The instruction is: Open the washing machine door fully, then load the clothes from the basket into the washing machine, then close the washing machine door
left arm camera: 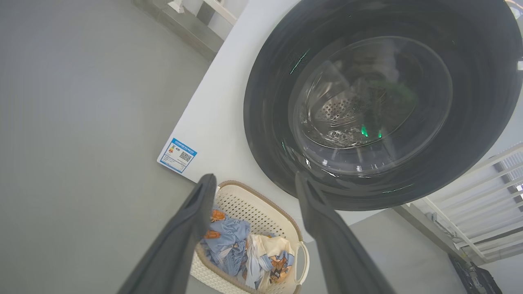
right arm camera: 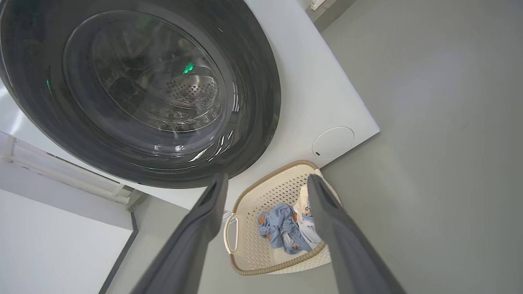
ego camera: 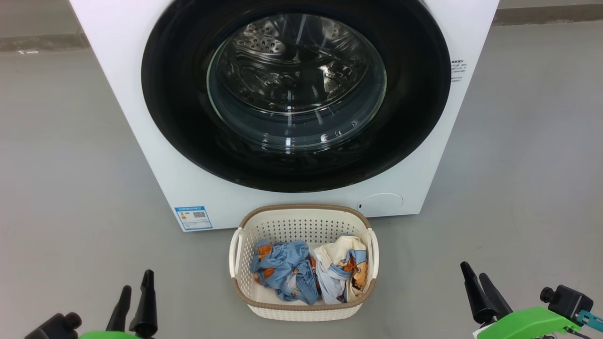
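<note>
Nothing done yet: washing machine door shut, clothes all in the basket. Left gripper and right gripper empty, jaws apart.

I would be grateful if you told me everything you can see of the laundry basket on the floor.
The basket is a small, rounded rectangular tub of cream plastic with perforated walls, a brown woven-look rim and a loop handle on two opposite sides. It stands upright on the grey floor just before the washing machine; whether they touch is unclear. Blue and cream clothes lie crumpled inside.
</note>
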Motion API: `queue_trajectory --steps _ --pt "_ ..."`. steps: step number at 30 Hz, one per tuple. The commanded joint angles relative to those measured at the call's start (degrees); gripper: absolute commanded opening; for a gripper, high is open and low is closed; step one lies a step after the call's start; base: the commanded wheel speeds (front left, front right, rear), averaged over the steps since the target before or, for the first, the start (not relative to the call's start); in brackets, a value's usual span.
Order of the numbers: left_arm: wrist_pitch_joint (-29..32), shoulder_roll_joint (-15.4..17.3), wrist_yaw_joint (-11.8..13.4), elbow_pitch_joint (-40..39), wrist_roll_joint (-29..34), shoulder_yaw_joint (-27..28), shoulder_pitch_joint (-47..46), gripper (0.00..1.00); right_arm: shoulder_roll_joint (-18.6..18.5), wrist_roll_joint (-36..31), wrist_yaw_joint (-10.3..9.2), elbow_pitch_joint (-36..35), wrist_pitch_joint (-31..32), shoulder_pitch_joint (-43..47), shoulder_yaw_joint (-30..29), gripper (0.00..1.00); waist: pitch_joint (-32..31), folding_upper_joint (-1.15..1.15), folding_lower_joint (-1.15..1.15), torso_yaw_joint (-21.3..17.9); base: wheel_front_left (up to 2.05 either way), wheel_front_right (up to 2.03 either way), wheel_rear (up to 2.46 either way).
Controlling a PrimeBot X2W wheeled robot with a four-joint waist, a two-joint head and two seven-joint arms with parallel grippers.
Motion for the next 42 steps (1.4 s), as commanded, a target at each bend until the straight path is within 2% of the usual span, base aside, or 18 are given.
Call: queue_trajectory --steps 1,20,42 --pt "-0.85 1.25 -0.09 -1.93 1.91 0.91 -1.13 1.0 -1.13 -1.52 0.05 -1.01 -0.9 -2.73 0.97 1.0 0.01 0.0 0.0 -0.01 0.0 0.0 0.0" --pt "-4.05 2.02 -0.12 -3.07 14.51 0.08 -1.05 1.0 -2.84 -11.57 0.07 0.03 -4.08 -3.65 3.13 1.0 0.1 0.0 0.0 -0.26 0.0 0.0 0.0" --pt "-7.59 3.11 -0.16 -2.96 27.26 -0.28 -0.98 1.0 -4.77 -23.27 0.08 0.47 -7.6 -3.78 2.78 1.0 0.04 0.0 0.0 -0.93 0.0 0.0 0.0"
